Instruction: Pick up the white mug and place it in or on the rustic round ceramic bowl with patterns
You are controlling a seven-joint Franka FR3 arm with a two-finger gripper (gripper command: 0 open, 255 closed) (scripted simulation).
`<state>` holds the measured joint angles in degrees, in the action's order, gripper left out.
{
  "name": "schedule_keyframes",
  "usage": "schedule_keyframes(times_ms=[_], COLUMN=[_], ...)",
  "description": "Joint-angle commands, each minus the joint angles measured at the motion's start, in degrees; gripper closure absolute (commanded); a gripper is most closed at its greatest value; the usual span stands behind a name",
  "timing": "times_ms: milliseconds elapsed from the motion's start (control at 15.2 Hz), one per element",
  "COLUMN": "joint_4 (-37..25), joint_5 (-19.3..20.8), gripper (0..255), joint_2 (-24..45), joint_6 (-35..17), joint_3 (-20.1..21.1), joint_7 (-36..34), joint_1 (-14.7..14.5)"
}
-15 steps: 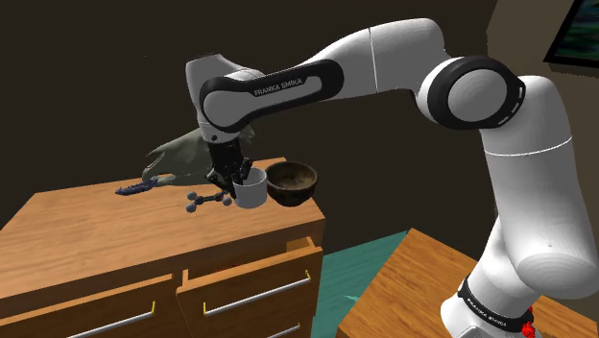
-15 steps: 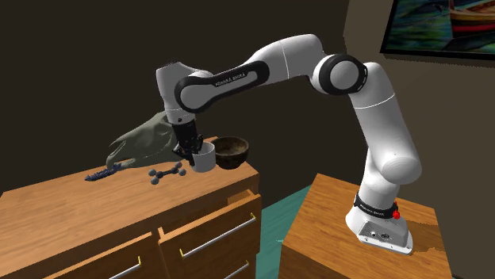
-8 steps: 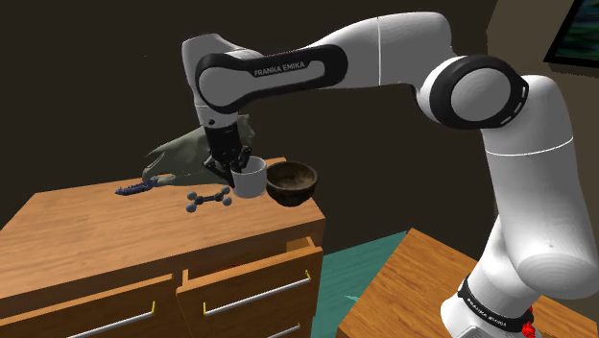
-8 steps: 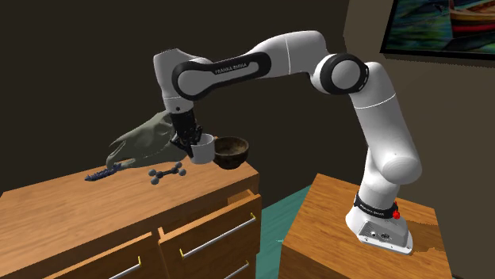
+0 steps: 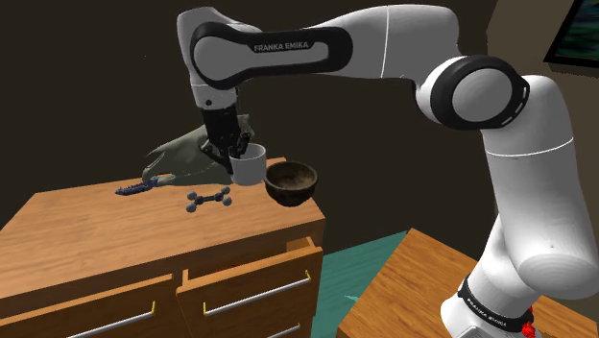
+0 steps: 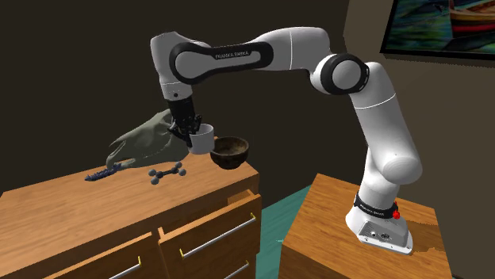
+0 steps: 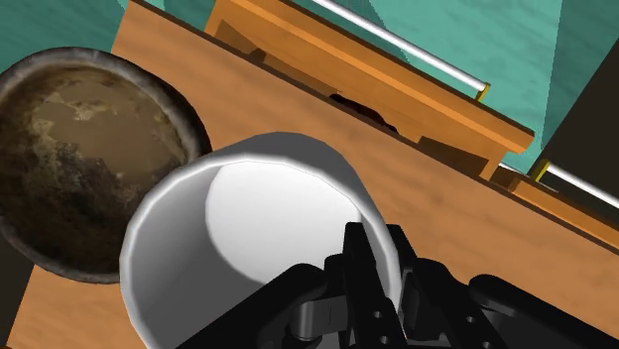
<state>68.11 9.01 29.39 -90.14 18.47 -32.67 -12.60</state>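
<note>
Gripping the white mug (image 7: pixel 248 228) by its wall, one black finger of the gripper (image 7: pixel 382 260) inside, one outside. Hanging upright, lifted clear of the dresser top (image 5: pixel 96 216), just beside the bowl (image 5: pixel 292 182) and above its rim. Done, by the look of it, with the pick-up; left to do: carrying across over the bowl, lowering, letting go. Smooth, plain and round on the mug; rough, mottled brown and deep on the bowl; warm wood grain below. To the left of the mug, a small dumbbell (image 5: pixel 209 199) and, further back, a crumpled greenish cloth (image 5: pixel 182 156)
</note>
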Motion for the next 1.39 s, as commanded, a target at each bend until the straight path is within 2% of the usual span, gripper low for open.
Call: schedule_keyframes(times_ms=[0,66,462,924,1320], joint_4=[-2.58,-3.01,7.03,13.3,18.1], joint_5=[0.15,0.16,-1.65,-2.92,-2.9], gripper=[255,255,255,255,255], joint_2=[0.64,0.72,-6.53,-11.67,-11.79], joint_6=[1.96,2.31,-0.91,-2.63,-7.3], joint_3=[-0.03,-0.03,-1.37,-3.88,-3.98], joint_7=[0.09,0.1,6.95,15.54,15.35], joint_1=[-0.33,-0.39,6.45,13.09,13.32])
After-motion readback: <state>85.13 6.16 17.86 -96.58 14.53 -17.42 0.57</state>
